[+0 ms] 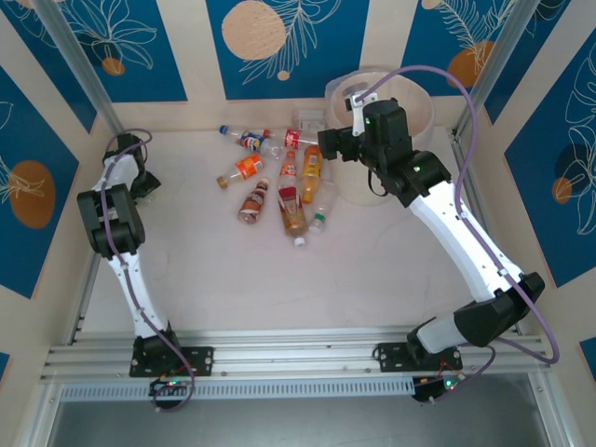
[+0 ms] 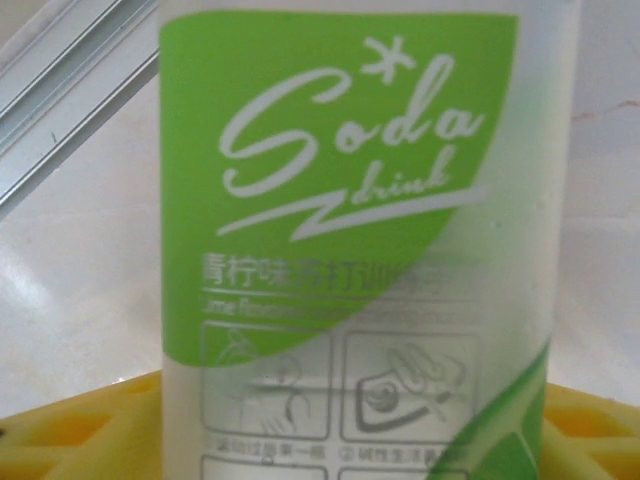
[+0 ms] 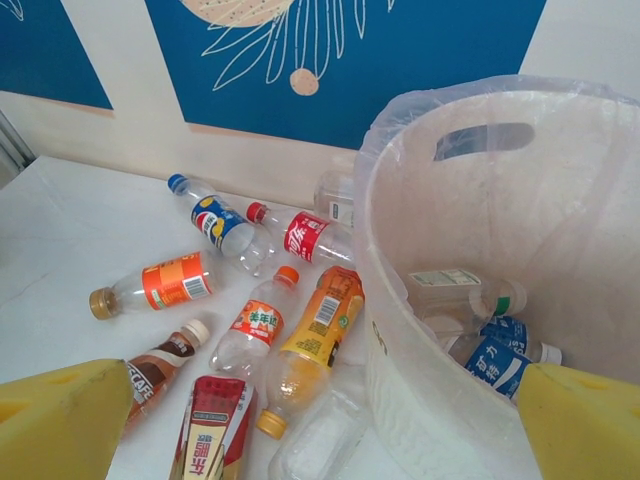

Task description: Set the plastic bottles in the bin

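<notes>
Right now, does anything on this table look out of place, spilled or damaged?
Nothing looks spilled or broken. The loose bottles lie tipped on their sides in a heap beside the bin, with others already inside it. One green-labelled bottle is apart from them, at the left gripper by the left rail.

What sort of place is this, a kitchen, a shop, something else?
Most likely a robot test booth in a lab. A left arm and a right arm are bolted to a metal rail at the table edge, blue patterned panels wall it in, and plastic bottles lie beside a bin.
</notes>
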